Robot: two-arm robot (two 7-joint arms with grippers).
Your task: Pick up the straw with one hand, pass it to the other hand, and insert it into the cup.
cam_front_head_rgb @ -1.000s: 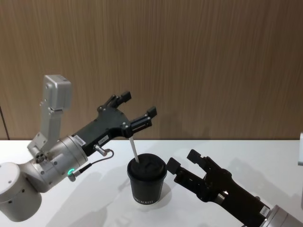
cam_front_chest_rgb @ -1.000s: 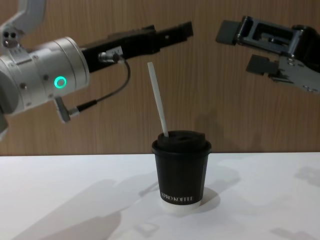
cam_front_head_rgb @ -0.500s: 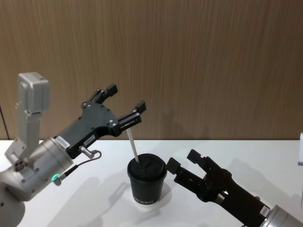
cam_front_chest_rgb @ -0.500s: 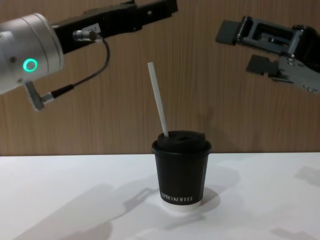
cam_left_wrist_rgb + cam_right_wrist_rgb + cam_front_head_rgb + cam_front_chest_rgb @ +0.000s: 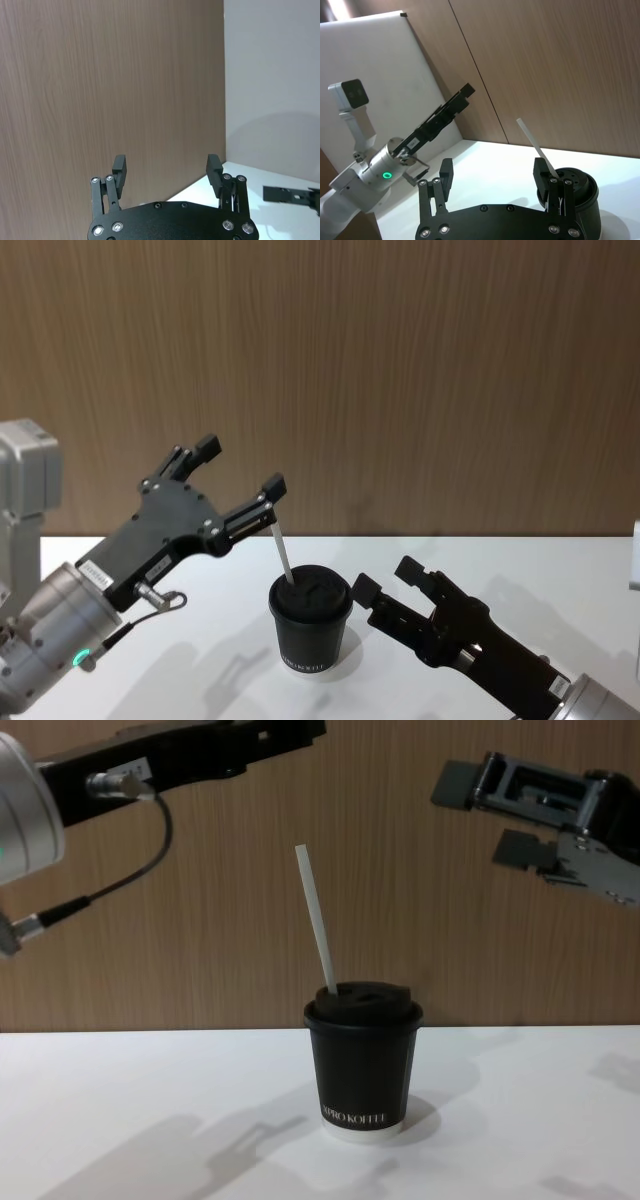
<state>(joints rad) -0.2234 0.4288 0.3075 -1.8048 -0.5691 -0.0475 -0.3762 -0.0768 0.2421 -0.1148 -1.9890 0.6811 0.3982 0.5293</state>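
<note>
Left claw (image 5: 238, 472) gapes; straw (image 5: 315, 921) in cup (image 5: 363, 1065) leans up-left.

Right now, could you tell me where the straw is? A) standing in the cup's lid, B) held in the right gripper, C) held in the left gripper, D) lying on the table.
A: the straw stands tilted in the lid of the cup, and both open grippers, left and right, are clear of it.

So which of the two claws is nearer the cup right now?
The right claw, raised to the right of the cup, well above lid height. The left claw hangs open higher up, above the straw standing tilted in the lid.
</note>
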